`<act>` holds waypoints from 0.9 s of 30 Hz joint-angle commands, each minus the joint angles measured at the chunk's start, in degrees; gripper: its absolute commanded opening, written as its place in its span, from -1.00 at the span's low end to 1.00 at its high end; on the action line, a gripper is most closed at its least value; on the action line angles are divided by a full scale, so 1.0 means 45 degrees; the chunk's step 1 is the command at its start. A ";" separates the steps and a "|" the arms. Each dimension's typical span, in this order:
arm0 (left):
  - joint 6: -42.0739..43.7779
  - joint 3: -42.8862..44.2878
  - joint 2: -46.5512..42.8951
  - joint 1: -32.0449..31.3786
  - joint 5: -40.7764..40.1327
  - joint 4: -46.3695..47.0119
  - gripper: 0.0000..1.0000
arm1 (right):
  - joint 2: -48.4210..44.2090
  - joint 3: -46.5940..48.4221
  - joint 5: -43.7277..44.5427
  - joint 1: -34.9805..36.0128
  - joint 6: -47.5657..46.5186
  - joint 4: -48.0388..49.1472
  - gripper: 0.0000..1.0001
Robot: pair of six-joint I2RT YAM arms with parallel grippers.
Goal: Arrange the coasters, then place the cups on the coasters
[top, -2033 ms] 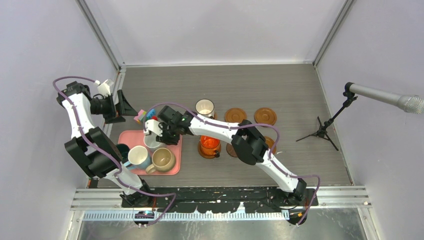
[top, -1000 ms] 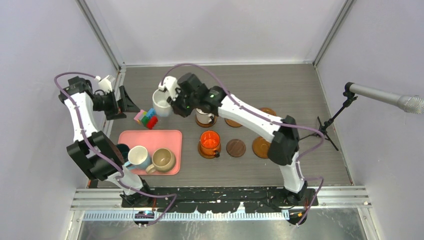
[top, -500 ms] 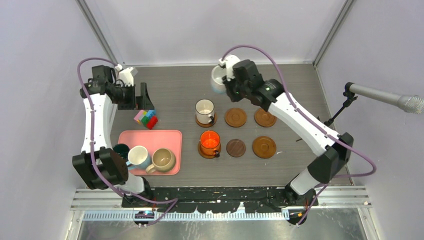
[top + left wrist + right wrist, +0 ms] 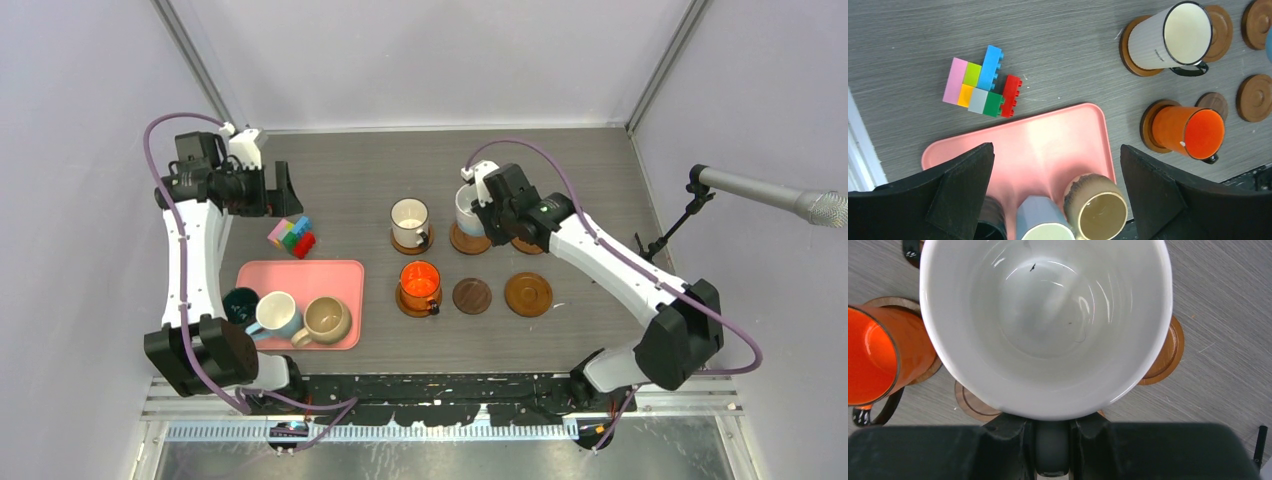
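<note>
My right gripper (image 4: 482, 205) is shut on the handle of a white cup (image 4: 467, 211), which is over the back middle coaster (image 4: 468, 241); whether it touches I cannot tell. In the right wrist view the cup (image 4: 1045, 315) fills the frame above my right gripper (image 4: 1052, 432). A white black-rimmed cup (image 4: 410, 221) and an orange cup (image 4: 420, 283) stand on coasters. A dark coaster (image 4: 471, 295) and an orange-brown coaster (image 4: 528, 293) are bare. My left gripper (image 4: 1055, 185) hangs open behind the pink tray (image 4: 1048, 135), which holds tan (image 4: 1096, 210), light blue (image 4: 1040, 220) and dark green (image 4: 990, 222) cups.
Colourful toy blocks (image 4: 292, 236) lie behind the tray (image 4: 335, 275). A back right coaster (image 4: 535, 242) is partly hidden by my right arm. A microphone stand (image 4: 648, 258) is at the right edge. Walls enclose the table on three sides.
My right arm has brought the white cup up from the tray and across over the back middle coaster. My left arm has risen a little and turned, and stays open.
</note>
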 commanded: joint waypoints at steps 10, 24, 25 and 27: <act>0.0843 -0.0899 -0.1275 -0.0027 -0.1076 0.0495 0.99 | 0.2220 -0.0046 -0.0257 -0.1176 -0.0201 0.3370 -0.99; 0.0813 -0.1522 -0.1454 -0.0046 -0.1353 0.0608 0.99 | 0.2890 -0.1439 -0.0512 -0.1170 0.0440 0.5595 -1.00; 0.0853 -0.1514 -0.1430 -0.0039 -0.1372 0.0586 0.99 | 0.2907 -0.1557 -0.0489 -0.1169 0.0407 0.5760 -0.99; 0.0851 -0.1503 -0.1427 -0.0037 -0.1453 0.0556 0.99 | 0.2936 -0.1721 -0.0501 -0.1165 0.0394 0.5997 -0.99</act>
